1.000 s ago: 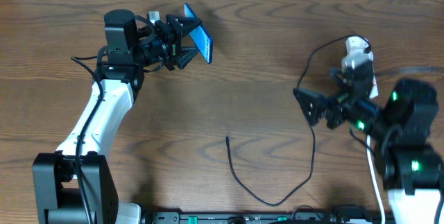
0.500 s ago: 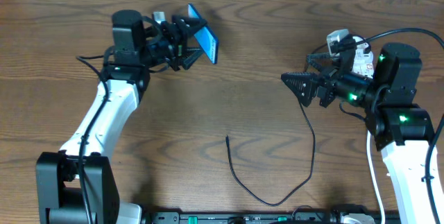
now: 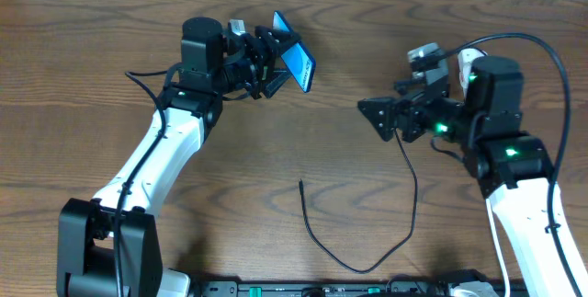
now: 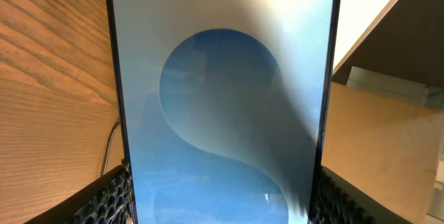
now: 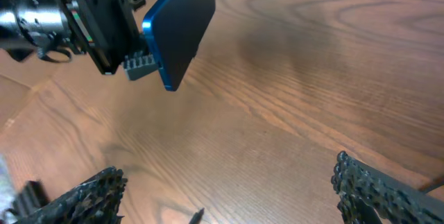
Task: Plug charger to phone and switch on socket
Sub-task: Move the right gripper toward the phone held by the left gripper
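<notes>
My left gripper (image 3: 276,62) is shut on the phone (image 3: 296,62) and holds it tilted above the table at the upper middle. The phone's blue screen with a darker circle fills the left wrist view (image 4: 222,99) between both pads. From the right wrist view the phone (image 5: 177,26) shows its dark back. My right gripper (image 3: 378,118) is open and empty, right of centre, pointing left. The charger, a thin black cable (image 3: 367,262), lies looped on the table with its plug end (image 3: 301,185) free at centre. The plug tip shows low in the right wrist view (image 5: 196,216). The socket (image 3: 470,60) is mostly hidden behind my right arm.
The wooden table (image 3: 367,21) fills the view. A white cord (image 3: 496,242) runs down beside my right arm. A black rail (image 3: 322,290) runs along the table's front edge.
My left gripper has carried the phone to the right. My right arm has swung up and left, its open gripper now nearer the table's centre.
</notes>
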Robot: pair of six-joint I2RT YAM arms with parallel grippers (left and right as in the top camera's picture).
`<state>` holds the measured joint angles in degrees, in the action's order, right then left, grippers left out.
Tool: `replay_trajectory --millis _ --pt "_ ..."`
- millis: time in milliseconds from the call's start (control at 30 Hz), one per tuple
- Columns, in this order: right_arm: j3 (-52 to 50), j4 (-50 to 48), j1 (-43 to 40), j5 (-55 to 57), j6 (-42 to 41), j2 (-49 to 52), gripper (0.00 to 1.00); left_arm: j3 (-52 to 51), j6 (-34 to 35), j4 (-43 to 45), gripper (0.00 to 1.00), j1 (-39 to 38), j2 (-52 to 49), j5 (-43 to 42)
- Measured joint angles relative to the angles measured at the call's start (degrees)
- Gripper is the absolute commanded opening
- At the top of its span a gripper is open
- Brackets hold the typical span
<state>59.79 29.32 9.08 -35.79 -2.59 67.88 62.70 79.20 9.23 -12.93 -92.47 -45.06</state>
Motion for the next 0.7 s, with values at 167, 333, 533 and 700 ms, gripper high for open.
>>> replay_trajectory --millis 167,333,533,700 --pt "0.0 -1.3 6.3 7.0 0.0 0.2 0.87 0.0 0.0 0.0 0.07 -1.4 0.0 1.7" --pt "0.0 -3.8 10.8 11.5 -1.4 1.6 0.86 0.0 0.3 0.0 0.07 -2.8 0.0 3.3" --pt "0.0 -8.0 13.9 15.5 -5.5 4.5 0.86 0.0 2.5 0.0 0.07 -3.4 0.0 3.8" --pt "0.1 -10.7 15.0 16.8 -8.2 6.1 0.86 0.0 4.7 0.0 0.07 -3.4 0.0 3.9"
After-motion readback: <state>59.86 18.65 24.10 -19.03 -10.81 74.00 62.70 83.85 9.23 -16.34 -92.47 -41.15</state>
